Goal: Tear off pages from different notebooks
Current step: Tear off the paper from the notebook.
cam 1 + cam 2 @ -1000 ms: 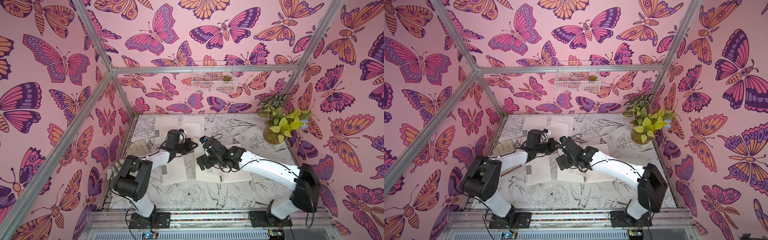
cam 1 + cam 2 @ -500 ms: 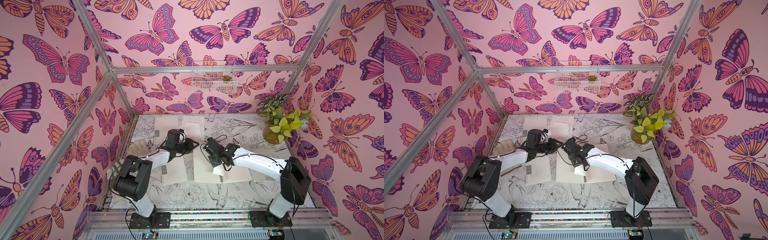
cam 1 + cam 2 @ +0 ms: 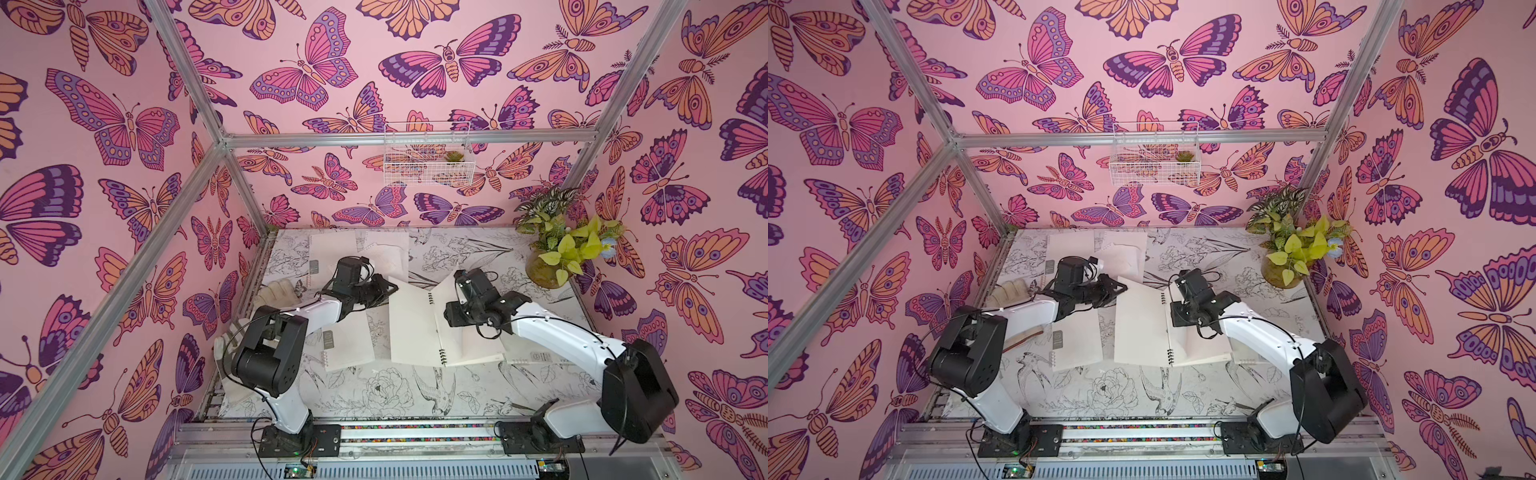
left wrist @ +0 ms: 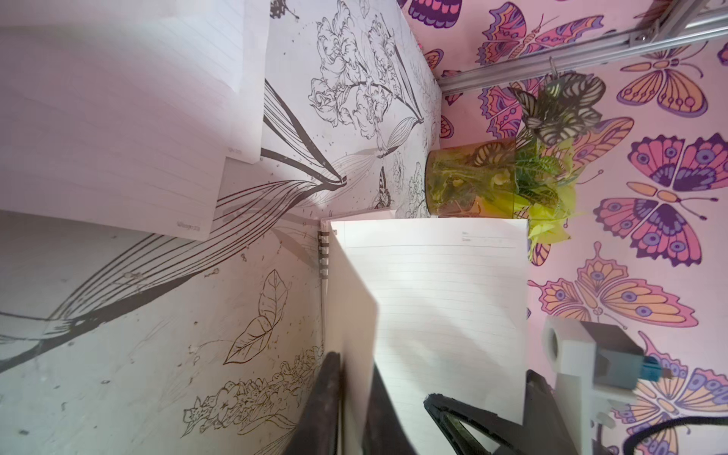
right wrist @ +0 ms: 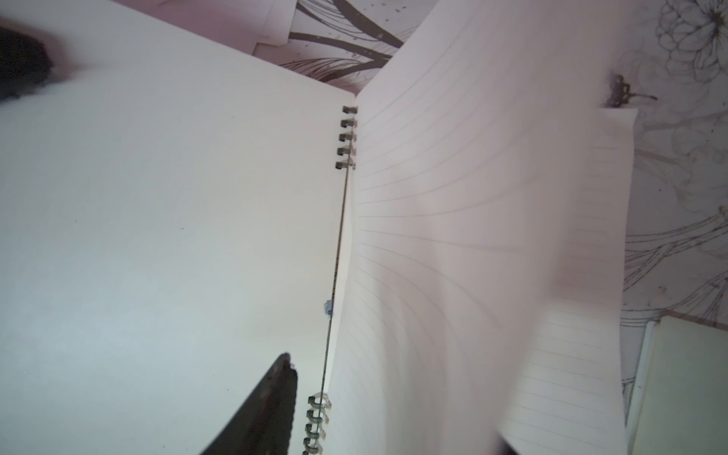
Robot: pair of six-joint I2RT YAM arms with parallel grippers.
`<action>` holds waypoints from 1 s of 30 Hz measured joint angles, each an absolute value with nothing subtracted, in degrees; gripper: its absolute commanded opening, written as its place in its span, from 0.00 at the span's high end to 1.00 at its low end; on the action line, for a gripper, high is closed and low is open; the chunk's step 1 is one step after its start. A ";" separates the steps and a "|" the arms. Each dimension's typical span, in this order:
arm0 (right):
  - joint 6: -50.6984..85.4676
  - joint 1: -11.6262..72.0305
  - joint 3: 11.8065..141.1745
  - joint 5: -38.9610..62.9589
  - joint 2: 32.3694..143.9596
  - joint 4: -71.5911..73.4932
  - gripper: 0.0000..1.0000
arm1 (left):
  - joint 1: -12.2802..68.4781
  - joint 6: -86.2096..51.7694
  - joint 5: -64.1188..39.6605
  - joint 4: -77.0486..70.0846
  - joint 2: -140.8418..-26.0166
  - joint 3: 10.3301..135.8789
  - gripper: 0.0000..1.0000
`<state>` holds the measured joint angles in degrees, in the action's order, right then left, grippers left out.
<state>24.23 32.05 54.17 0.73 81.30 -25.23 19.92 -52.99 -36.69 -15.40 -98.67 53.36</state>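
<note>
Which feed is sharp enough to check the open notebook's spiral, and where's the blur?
In both top views: open notebook sharp, evenly lit, but small. Right wrist view: spiral clear, lifted page smeared near the lens. Left wrist view: cover edge soft by the black fingers, pink cast.

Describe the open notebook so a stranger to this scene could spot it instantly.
On the table printed with black-and-white birds and flowers, look at the middle, between the two robot arms. The open notebook lies there; unlike the closed notebooks nearby, it shows black spiral rings and a raised lined page.
</note>
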 measured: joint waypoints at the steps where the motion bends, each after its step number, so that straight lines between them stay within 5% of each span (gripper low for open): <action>1: 24.25 30.26 53.25 2.59 81.10 -24.49 0.40 | 19.88 -53.01 -36.69 -15.40 -98.67 53.36 0.98; 10: 23.49 20.95 51.66 16.64 85.78 -19.88 0.22 | 18.72 -52.29 -37.76 -14.68 -98.67 53.36 1.00; 22: 22.48 12.71 56.97 29.56 98.26 -13.96 0.16 | 16.12 -49.50 -39.22 -10.50 -98.70 54.72 1.00; 26: 22.72 9.93 57.17 31.62 100.27 -12.67 0.27 | 15.42 -48.90 -39.83 -9.63 -98.80 54.92 1.00; 30: 23.14 9.76 58.85 32.71 102.35 -12.58 0.61 | 15.38 -48.51 -40.51 -8.91 -99.48 55.75 1.00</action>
